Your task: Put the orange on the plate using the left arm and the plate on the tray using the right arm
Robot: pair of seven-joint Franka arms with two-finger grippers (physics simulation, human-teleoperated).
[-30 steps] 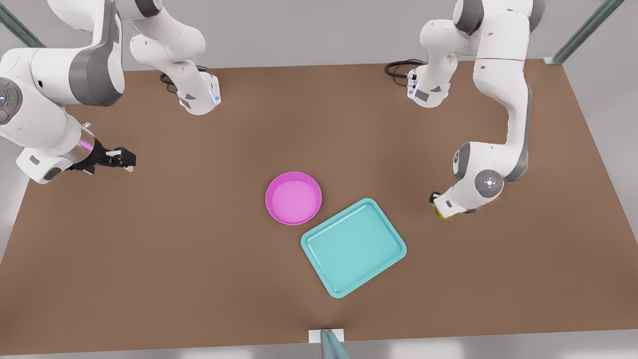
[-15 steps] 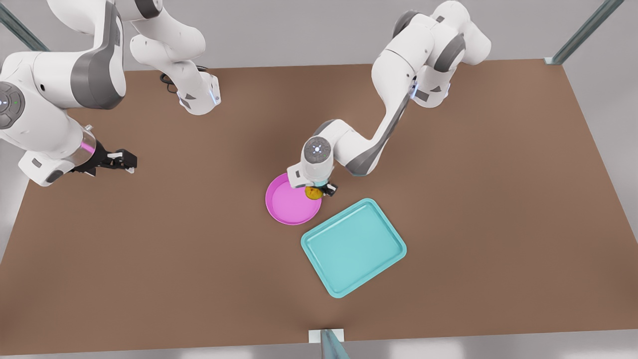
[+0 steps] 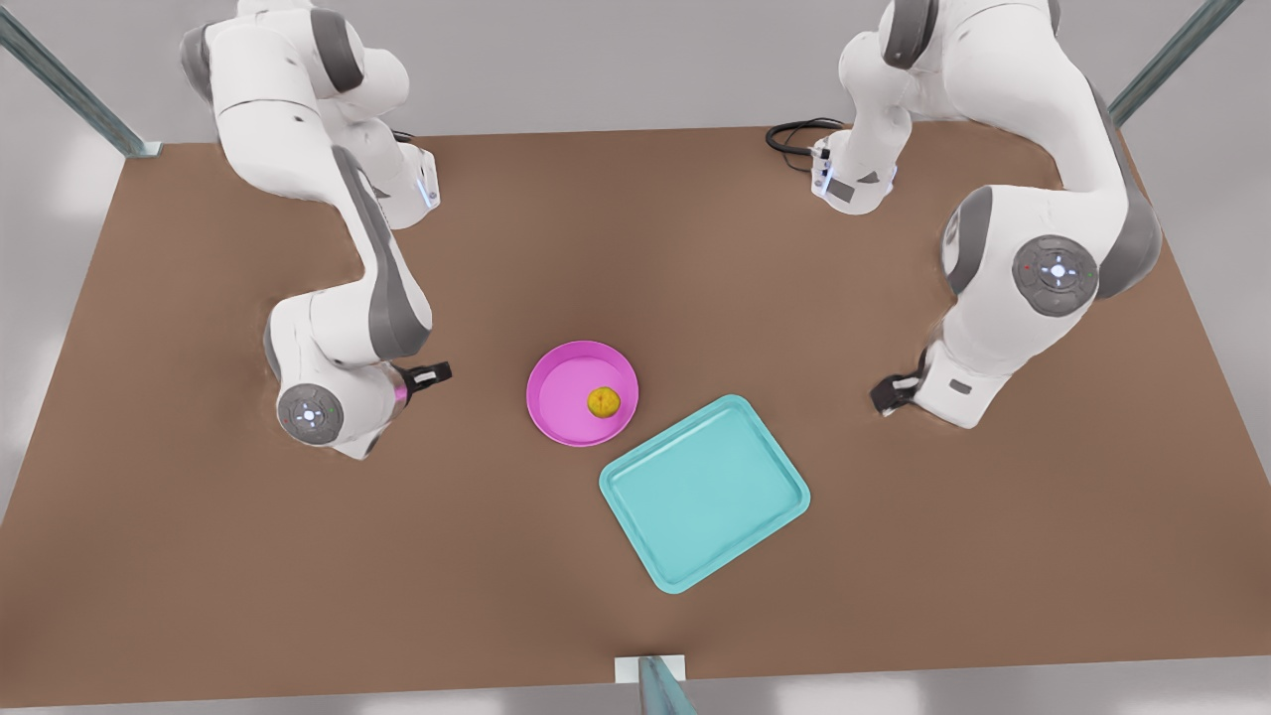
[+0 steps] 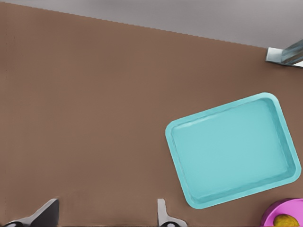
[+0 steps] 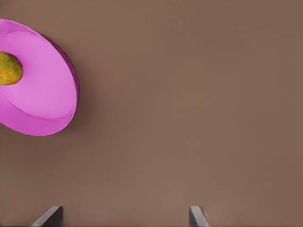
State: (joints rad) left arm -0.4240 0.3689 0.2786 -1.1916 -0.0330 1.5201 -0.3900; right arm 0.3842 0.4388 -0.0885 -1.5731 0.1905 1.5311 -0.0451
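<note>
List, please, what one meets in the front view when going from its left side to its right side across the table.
right gripper → plate → orange on the plate → tray → left gripper

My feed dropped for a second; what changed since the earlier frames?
The left gripper released the small yellow-orange fruit onto the round magenta plate and withdrew, fingers open. The right gripper approached the plate, open. Plate and teal rectangular tray stayed put.

left end effector (image 3: 887,395): open, raised (arm bent) | right end effector (image 3: 437,374): open, low
</note>
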